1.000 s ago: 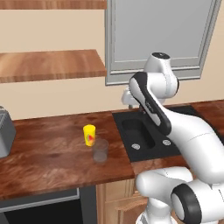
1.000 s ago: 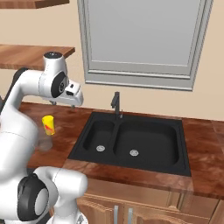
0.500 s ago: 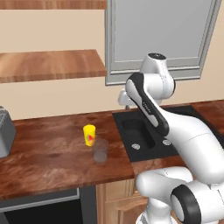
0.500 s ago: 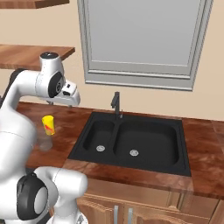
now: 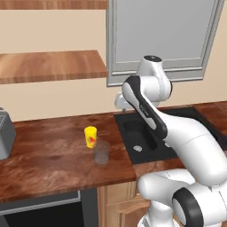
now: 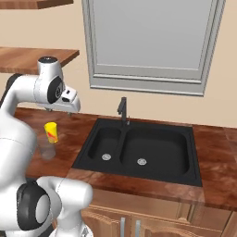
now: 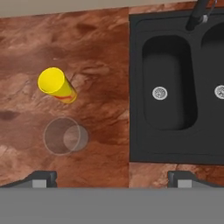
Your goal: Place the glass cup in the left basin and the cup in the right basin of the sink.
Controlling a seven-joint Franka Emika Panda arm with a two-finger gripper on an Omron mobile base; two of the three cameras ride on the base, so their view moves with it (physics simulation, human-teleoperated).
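Note:
The glass cup (image 5: 101, 153) (image 7: 65, 135) stands upright on the wooden counter, just in front of the yellow cup (image 5: 90, 136) (image 7: 57, 84) with its red mark. The black sink (image 6: 139, 146) lies to their right; its left basin (image 6: 105, 143) (image 7: 166, 83) is narrower than the right basin (image 6: 155, 148). My gripper (image 6: 69, 111) (image 7: 112, 179) hangs high above the counter between the cups and the sink's left edge. It is open and holds nothing. In the left base view my arm hides much of the sink.
A thin dark tap (image 6: 122, 109) rises at the sink's back edge. A grey appliance (image 5: 4, 133) sits at the counter's far left. A wooden shelf (image 5: 48, 64) hangs on the wall above the counter, and a window (image 5: 164, 35) is behind the sink.
My hand has swung a little left towards the cups, staying high and open. Both cups are where they were.

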